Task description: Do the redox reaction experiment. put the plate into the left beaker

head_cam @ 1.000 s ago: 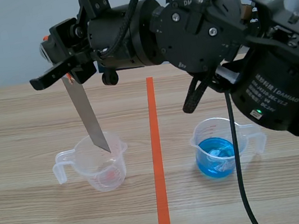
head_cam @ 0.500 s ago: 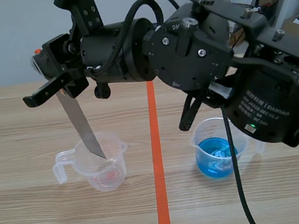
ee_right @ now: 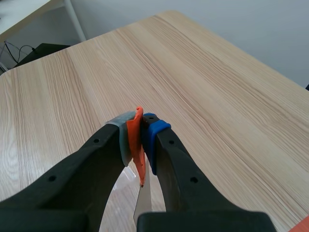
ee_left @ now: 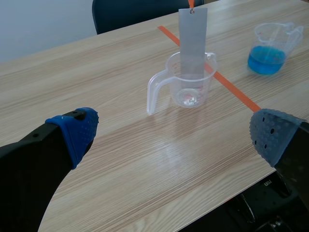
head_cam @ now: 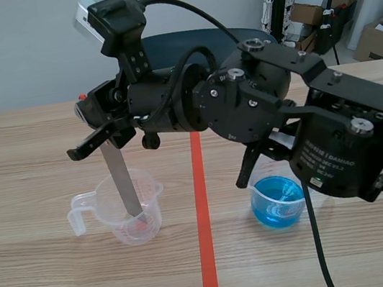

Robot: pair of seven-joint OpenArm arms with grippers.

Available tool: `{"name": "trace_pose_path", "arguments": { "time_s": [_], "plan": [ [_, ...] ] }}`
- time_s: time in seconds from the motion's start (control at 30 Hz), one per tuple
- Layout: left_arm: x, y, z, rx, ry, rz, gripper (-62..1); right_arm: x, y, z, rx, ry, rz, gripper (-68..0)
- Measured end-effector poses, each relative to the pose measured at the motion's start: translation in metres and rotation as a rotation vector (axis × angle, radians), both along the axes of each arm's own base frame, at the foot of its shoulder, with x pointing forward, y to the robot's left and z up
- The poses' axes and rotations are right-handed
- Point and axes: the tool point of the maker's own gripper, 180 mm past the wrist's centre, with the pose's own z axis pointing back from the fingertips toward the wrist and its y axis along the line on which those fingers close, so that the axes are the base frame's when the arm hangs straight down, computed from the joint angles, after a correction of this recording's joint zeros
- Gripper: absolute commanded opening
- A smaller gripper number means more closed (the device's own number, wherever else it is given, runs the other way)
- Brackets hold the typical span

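Right arm (head_cam: 243, 102): it enters from 3 o'clock in the scene view, raised above the surface (head_cam: 27, 162), and extends across the orange tape line (head_cam: 200, 207) to the far side. Its wrist is level, with the fingers pointing out towards 9 o'clock.

Right jaws: closed on the orange tab (ee_right: 136, 140) at the upper end of the plate (head_cam: 124, 187). One grey pad (ee_right: 123, 137) and one blue pad (ee_right: 153, 140) are pressed against the tab's two faces.

Plate: a narrow grey metal strip hanging below the right jaws, close to upright, with its top leaning slightly towards 11 o'clock. Its lower end is inside the left beaker (head_cam: 126, 212), low down near the base. Contact with the base cannot be confirmed.

Left beaker: clear plastic, standing upright on the surface, with its handle at 9 o'clock in the scene view. A faint reddish patch shows at its bottom.

Right beaker (head_cam: 279, 201): holds blue liquid and stands at 3 o'clock of the left beaker, across the tape line and well apart from it.

Left jaws: fully spread, with nothing between the blue pad (ee_left: 75, 130) and the grey-blue pad (ee_left: 273, 135). They are held above the surface. The left beaker and plate lie ahead of them at about 12 o'clock, and the right beaker is farther off at 1 o'clock.
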Motion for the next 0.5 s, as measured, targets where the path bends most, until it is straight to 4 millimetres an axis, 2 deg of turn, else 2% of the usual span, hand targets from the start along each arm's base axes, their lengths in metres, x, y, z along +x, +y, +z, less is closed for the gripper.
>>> {"name": "trace_pose_path", "arguments": {
  "time_s": [0.27, 0.5],
  "plan": [
    [0.000, 0.000, 0.000, 0.000, 0.000, 0.000, 1.4, 0.000, 0.000, 0.001, 0.022, -0.011, 0.006, -67.6],
    [0.000, 0.000, 0.000, 0.000, 0.000, 0.000, 1.4, -0.012, 0.009, -0.003, 0.022, -0.009, 0.062, -67.6]
  ]
}}
